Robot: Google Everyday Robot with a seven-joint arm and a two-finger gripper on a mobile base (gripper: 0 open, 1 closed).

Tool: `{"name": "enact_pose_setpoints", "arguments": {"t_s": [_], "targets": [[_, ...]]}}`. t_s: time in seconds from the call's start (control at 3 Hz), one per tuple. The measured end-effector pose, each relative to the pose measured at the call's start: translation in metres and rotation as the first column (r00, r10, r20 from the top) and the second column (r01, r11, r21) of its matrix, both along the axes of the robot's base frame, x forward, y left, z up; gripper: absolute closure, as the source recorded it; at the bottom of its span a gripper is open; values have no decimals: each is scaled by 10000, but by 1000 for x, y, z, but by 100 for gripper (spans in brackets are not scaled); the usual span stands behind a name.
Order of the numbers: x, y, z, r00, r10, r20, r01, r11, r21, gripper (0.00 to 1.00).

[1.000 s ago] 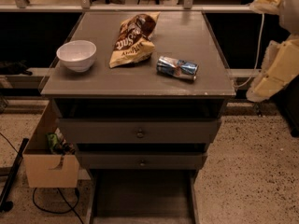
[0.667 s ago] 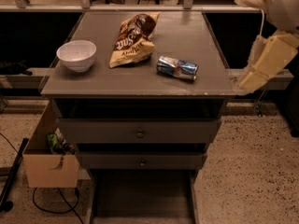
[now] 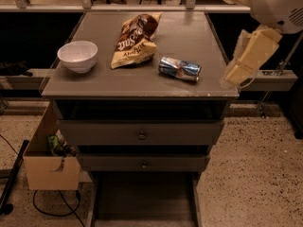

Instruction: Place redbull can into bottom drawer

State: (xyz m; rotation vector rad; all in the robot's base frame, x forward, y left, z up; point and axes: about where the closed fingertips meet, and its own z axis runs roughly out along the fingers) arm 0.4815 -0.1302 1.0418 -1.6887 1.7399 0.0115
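— Position of the can (image 3: pixel 179 69)?

— On its side on the cabinet top (image 3: pixel 189 27), right of centre, long axis running roughly left to right. Blue and silver, with a red mark showing. Not in any drawer.

— Neighbours on that top?

— Chip bag (image 3: pixel 135 39) up and to the left of the can, near it but apart, lying flat. White bowl (image 3: pixel 77 56) near the left edge, upright, well apart from the can; plain white interior in view.

— Gripper?

— Gripper (image 3: pixel 236 74) at the right edge of the cabinet top, to the right of the can and apart from it. Hanging from a pale arm (image 3: pixel 279 4) entering at the upper right. Open.

— Drawers?

— Three, stacked under the top. Top drawer (image 3: pixel 142 134) and middle drawer (image 3: pixel 142 163) grey, each with a small round knob and a dark gap above its front; contents hidden. Bottom drawer (image 3: pixel 142 200) pulled out farthest toward the camera: a shallow tray with low sides, dark flat floor showing over the visible part, near end cut off by the lower edge of the view.

— Other containers?

— Cardboard box (image 3: pixel 49 171) on the speckled floor (image 3: pixel 255 174), left of the cabinet, open at the top. Something green (image 3: pixel 54 143) and some darker items inside, too small to identify. Dark cable (image 3: pixel 47 207) looped on the floor just in front of the box.
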Motion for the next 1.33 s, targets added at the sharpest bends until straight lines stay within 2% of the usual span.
{"name": "enact_pose_setpoints", "arguments": {"t_s": [0.33,0.67,1.0,1.33], "targets": [[14,-6,-6,9996,-268,86,270,9991,-325,0],[39,-10,-17,9985,-495,246,506,9976,-482,0],[73,-6,-13,9969,-397,679,429,9980,-474,0],[96,-8,-15,9959,-411,812,430,9988,-222,0]]}}
